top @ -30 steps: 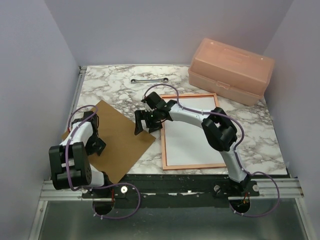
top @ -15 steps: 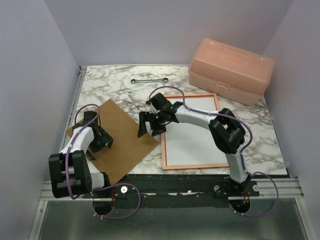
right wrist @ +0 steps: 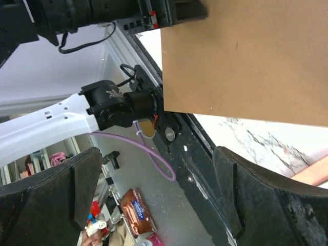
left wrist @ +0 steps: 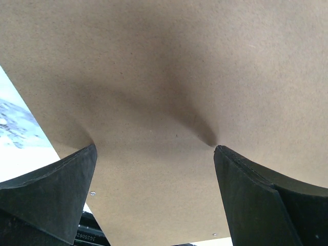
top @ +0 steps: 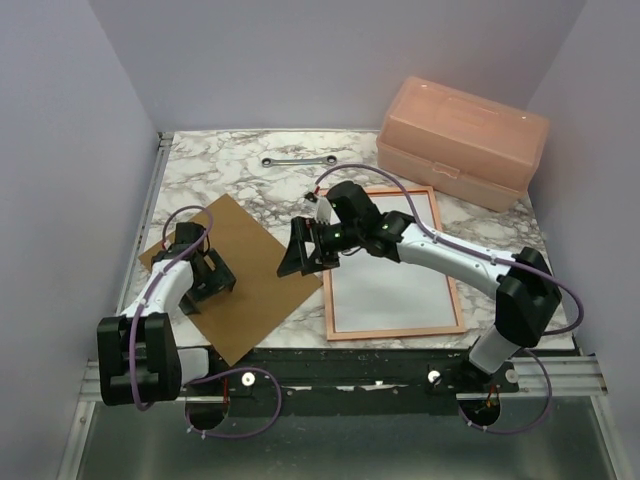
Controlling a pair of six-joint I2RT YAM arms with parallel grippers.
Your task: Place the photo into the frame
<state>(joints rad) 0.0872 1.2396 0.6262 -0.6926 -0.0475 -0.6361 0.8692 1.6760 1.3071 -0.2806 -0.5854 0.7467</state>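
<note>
On the marble table (top: 230,160), right of centre, the frame (top: 395,332) lies flat with its pale wood-orange side up, long sides running away from the arm bases. A white sheet (top: 390,290) fills its opening; can't tell if that is the photo face down. Left of the frame a brown backing board (top: 250,290) lies flat and turned diamond-wise, its right corner just beside the frame's left rail. The left gripper (top: 205,272) is over the board's left part with its fingers (left wrist: 51,195) spread wide. In the left wrist view both tips sit right at the board surface with only bare board between them, nothing gripped; actual contact can't be confirmed. The right gripper (top: 303,255) hangs over the board's right corner, between board and frame, pointing left and toward the table's near edge. Its fingers (right wrist: 266,205) are also wide apart and hold nothing. The right wrist view shows the board's edge (right wrist: 246,56), marble, a sliver of the frame's rail (right wrist: 312,174) and the black rail at the table's near edge (right wrist: 195,154) between them. At the back of the table, a silver wrench (top: 298,160) lies flat. A pink plastic box (top: 463,142) with its lid closed sits at the back right, near the frame's far corner but apart from it.
</note>
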